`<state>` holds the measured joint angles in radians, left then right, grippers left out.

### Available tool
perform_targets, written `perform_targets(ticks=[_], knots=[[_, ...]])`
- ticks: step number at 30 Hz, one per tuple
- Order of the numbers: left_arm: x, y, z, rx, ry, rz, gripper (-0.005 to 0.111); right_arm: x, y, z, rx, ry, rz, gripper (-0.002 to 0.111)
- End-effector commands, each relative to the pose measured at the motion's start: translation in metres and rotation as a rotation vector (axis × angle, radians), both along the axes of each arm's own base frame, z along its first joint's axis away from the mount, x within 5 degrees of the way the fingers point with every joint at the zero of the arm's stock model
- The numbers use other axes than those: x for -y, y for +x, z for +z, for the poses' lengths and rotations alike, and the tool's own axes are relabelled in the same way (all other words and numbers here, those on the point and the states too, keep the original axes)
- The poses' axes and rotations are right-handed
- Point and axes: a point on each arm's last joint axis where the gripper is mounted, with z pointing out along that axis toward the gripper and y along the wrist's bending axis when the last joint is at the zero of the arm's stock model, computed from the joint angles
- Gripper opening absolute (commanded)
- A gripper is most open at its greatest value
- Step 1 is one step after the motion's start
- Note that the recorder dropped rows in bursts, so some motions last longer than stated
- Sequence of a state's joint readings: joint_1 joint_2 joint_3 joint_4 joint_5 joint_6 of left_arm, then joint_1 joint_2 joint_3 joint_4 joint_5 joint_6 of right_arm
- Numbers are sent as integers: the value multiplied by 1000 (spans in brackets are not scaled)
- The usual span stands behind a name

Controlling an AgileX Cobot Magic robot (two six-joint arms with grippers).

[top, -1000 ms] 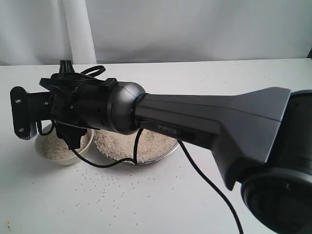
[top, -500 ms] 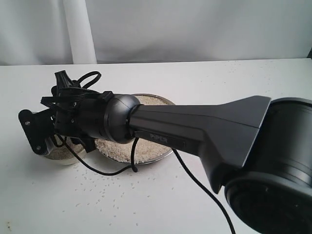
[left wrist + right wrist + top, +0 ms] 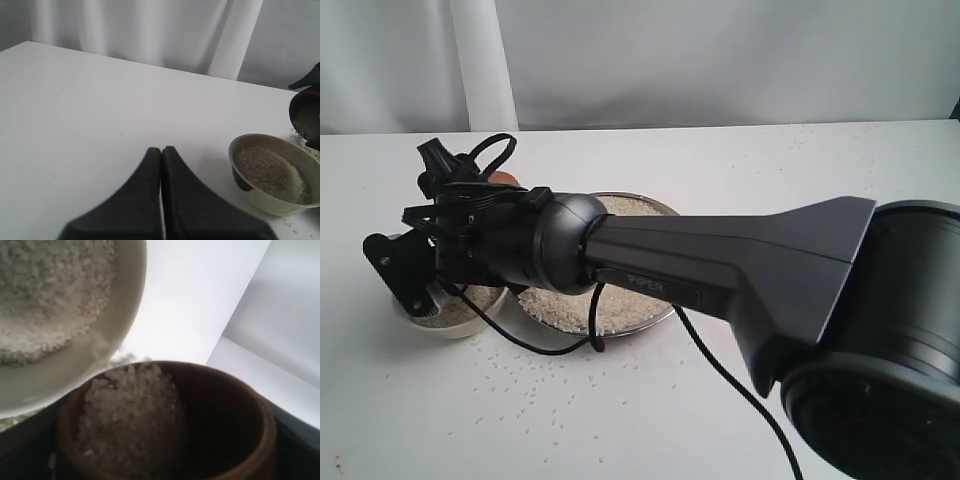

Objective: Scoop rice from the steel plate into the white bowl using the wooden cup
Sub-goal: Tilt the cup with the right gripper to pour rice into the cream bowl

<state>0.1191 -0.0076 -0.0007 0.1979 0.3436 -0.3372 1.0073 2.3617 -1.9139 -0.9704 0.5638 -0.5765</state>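
Observation:
My right gripper [image 3: 165, 450] is shut on the wooden cup [image 3: 200, 415], which is tilted with its mouth toward the white bowl [image 3: 115, 325]. Rice [image 3: 130, 410] is heaped against the cup's lower lip, right at the bowl's rim. The bowl [image 3: 450, 328] holds a layer of rice [image 3: 40, 295] too. In the exterior view the right arm's wrist [image 3: 510, 240] hangs over the bowl and hides most of the cup. The steel plate [image 3: 655, 315] with its rice [image 3: 620, 295] sits just right of the bowl. My left gripper [image 3: 161, 150] is shut and empty, a short way from the bowl [image 3: 270, 202].
Loose grains [image 3: 530, 390] are scattered on the white table in front of the plate and bowl. A black cable [image 3: 550, 340] loops down from the right wrist across the plate's near edge. A white curtain hangs behind the table.
The right wrist has dropped and rolled over the white bowl, tipping the cup toward it. The left gripper was already shut and has not moved.

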Motion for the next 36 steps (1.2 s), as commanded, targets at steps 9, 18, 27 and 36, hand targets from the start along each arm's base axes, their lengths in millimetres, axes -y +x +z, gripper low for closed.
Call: perform_targets(ticks=[9, 18, 27, 36], knots=[[0, 1, 0, -1, -7, -2, 0, -2, 2, 5, 101, -65, 48, 0], [0, 1, 0, -1, -7, -2, 0, -7, -1, -1, 146, -111, 85, 0], [0, 1, 0, -1, -7, -2, 0, -8, -1, 2, 202, -147, 110, 0], [0, 1, 0, -1, -7, -2, 0, -8, 0, 5, 242, -173, 126, 0]])
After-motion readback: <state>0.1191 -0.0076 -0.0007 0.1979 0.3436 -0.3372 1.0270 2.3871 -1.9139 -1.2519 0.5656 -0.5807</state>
